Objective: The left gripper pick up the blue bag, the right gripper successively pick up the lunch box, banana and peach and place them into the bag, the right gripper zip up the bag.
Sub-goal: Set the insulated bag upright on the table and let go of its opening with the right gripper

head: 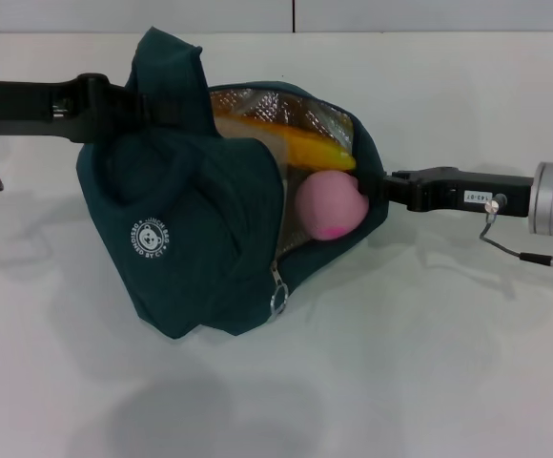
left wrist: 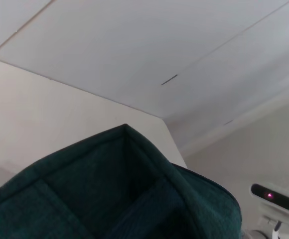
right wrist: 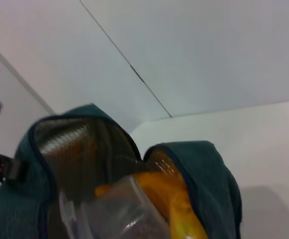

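1. The left gripper (head: 129,105) is reaching in from the robot's left and gripping the blue bag (head: 191,239) at its upper handle area. Jaws are buried in the fabric, so closed on the bag is my read. Likely purpose: keeping the bag propped up and its mouth gaping toward the other arm.
2. The right gripper (head: 377,186) is sitting at the bag's open mouth, fingertips touching or just beside the peach (head: 331,204). Can't tell whether its jaws are clamping the peach or standing apart; the tips are hidden behind the fruit and the bag rim.
3. The peach is sitting in the opening, just ahead of the right jaws and already inside, so the drop-off looks done.
4. The banana (head: 300,145) is lying deeper inside against the silvery lining, beyond the right jaws and above the peach.
5. The lunch box (right wrist: 109,211) is showing as clear plastic in the right wrist view, inside the bag beside the banana.
6. The zipper pull (head: 277,298) is hanging at the lower end of the opening, well short of the right jaws; zipping not yet done.
7. Writing: a round white logo (head: 153,239) is on the bag front, ring text too small to read. A small white label on the right arm is only partly readable.
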Tool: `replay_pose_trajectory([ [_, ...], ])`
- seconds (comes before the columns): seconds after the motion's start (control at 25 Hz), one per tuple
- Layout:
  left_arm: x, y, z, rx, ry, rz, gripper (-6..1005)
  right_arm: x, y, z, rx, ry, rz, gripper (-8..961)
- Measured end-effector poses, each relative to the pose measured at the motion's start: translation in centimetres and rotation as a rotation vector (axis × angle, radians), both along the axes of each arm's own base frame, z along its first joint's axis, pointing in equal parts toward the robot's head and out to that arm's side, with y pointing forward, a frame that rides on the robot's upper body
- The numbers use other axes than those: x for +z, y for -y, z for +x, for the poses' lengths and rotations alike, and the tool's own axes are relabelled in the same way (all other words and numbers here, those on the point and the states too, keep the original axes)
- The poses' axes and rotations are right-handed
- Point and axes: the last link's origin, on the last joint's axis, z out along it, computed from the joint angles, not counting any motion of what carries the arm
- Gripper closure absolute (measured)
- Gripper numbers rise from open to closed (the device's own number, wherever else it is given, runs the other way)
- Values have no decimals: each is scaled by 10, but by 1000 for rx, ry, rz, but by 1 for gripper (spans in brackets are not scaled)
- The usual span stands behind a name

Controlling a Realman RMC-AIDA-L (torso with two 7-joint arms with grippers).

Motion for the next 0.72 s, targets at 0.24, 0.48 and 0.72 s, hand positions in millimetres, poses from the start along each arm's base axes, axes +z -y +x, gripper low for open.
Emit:
replay_pose_trajectory([
  [0.24,3,3,4,-23,25,-14,942,14,1,-9,24,-108,20,855],
  [0.48,4,4,9,-44,33,-32,941,37,2,-16,64,-236,60,860],
  [0.72,3,7,20,-93,82,-64,941,63,7,-24,139,-349,99,866],
])
